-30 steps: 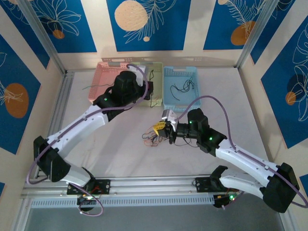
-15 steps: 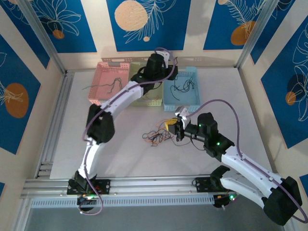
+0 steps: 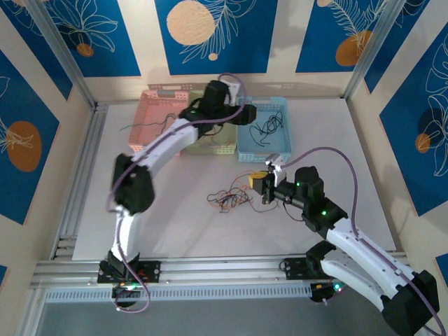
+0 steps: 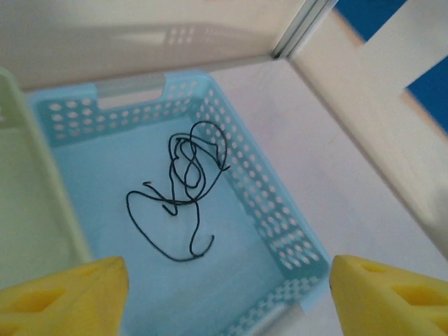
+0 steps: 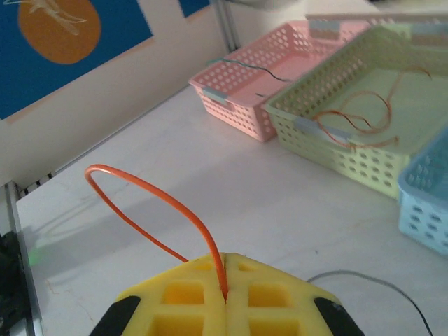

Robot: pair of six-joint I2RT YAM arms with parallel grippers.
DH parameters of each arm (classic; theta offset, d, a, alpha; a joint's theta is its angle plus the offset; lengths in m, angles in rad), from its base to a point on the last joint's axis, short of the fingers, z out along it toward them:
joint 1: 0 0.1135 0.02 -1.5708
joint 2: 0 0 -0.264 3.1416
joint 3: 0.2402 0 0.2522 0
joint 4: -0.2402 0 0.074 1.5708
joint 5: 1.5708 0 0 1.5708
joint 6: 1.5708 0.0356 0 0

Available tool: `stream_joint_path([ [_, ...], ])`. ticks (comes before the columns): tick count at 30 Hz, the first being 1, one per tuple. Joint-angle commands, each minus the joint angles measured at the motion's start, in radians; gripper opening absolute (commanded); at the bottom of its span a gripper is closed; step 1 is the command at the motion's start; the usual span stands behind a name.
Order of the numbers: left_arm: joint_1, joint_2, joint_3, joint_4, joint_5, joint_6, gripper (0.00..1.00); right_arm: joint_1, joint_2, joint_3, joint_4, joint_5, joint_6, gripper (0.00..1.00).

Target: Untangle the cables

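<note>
The baskets stand in a row along the table's (image 3: 364, 161) far edge. Its near and right parts lie bare, with the tangle (image 3: 227, 199) of cables near the middle. The left gripper (image 3: 246, 112) hangs over the blue basket (image 3: 276, 148), jaws wide apart and empty — a second ago it was shut, further left along the row. The right gripper (image 3: 260, 183), just right of the tangle, is clamped on an orange cable (image 5: 140, 189) and has drifted slightly right. The left wrist view shows black cables (image 4: 183, 183) loose on the blue floor — the right wrist view shows orange strands (image 5: 336, 112) in the green basket (image 5: 350, 157).
</note>
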Motion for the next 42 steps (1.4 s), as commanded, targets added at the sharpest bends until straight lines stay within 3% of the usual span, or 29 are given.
stream_joint_path([
  [1, 0.032, -0.303, -0.227, 0.145, 0.021, 0.04, 0.78, -0.034, -0.03, 0.089, -0.044, 0.009, 0.094, 0.0],
  [8, 0.059, -0.8, -0.785, 0.232, 0.033, 0.037, 0.87, -0.058, 0.071, 0.406, -0.025, -0.044, 0.204, 0.0],
  [11, 0.058, -0.883, -0.914, 0.239, 0.125, 0.007, 0.86, -0.049, 0.158, 0.56, -0.002, -0.113, 0.284, 0.0],
  [16, 0.057, -0.961, -1.109, 0.313, 0.177, -0.066, 0.85, -0.013, 0.279, 0.824, 0.007, -0.157, 0.32, 0.0],
  [21, 0.018, -0.939, -1.229, 0.44, 0.27, -0.118, 0.83, 0.005, 0.377, 1.022, -0.012, -0.172, 0.324, 0.0],
  [28, -0.053, -0.899, -1.316, 0.552, 0.265, -0.108, 0.86, 0.007, 0.45, 1.14, -0.021, -0.159, 0.327, 0.0],
  [31, -0.063, -0.842, -1.342, 0.665, 0.32, -0.115, 0.88, 0.01, 0.462, 1.134, -0.021, -0.154, 0.329, 0.0],
  [37, -0.176, -0.716, -1.35, 0.738, 0.263, -0.032, 0.89, 0.006, 0.457, 1.067, -0.022, -0.102, 0.347, 0.0],
  [42, -0.205, -0.599, -1.339, 0.802, 0.221, -0.005, 0.88, 0.002, 0.448, 1.043, -0.011, -0.091, 0.356, 0.0],
])
